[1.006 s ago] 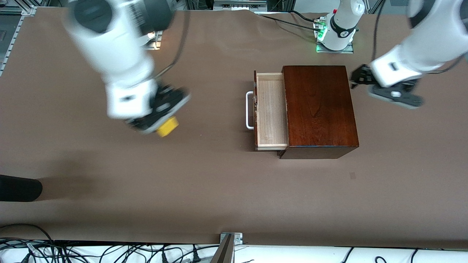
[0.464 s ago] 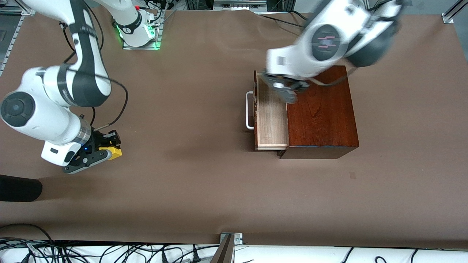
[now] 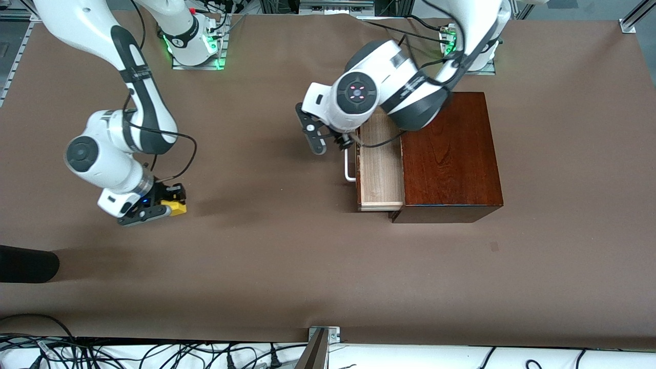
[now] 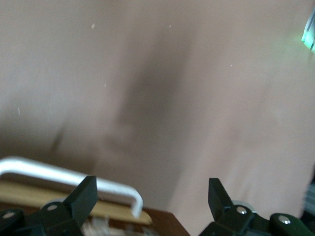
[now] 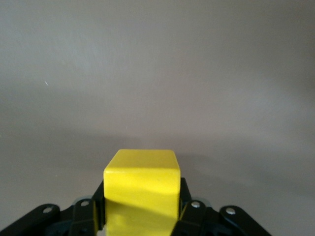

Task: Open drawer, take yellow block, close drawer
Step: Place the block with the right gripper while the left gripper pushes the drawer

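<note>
The dark wooden box (image 3: 448,154) stands toward the left arm's end of the table. Its drawer (image 3: 380,171) is pulled out, showing a pale wooden inside with nothing in it. The white handle (image 3: 348,169) also shows in the left wrist view (image 4: 59,173). My left gripper (image 3: 328,141) is open and empty, raised near the handle in front of the drawer; in the left wrist view (image 4: 150,199) the handle's end lies between its fingertips. My right gripper (image 3: 156,207) is shut on the yellow block (image 3: 176,207), held above the table; the block fills the right wrist view (image 5: 141,184).
A black object (image 3: 25,264) lies at the table's edge at the right arm's end, nearer the front camera than the right gripper. Cables and a metal bracket (image 3: 323,335) run along the nearest edge. Bare brown table lies between the block and the drawer.
My left arm swung from behind the box down toward the drawer's handle. My right gripper, with the yellow block, moved down and away from the drawer. The drawer has stayed open.
</note>
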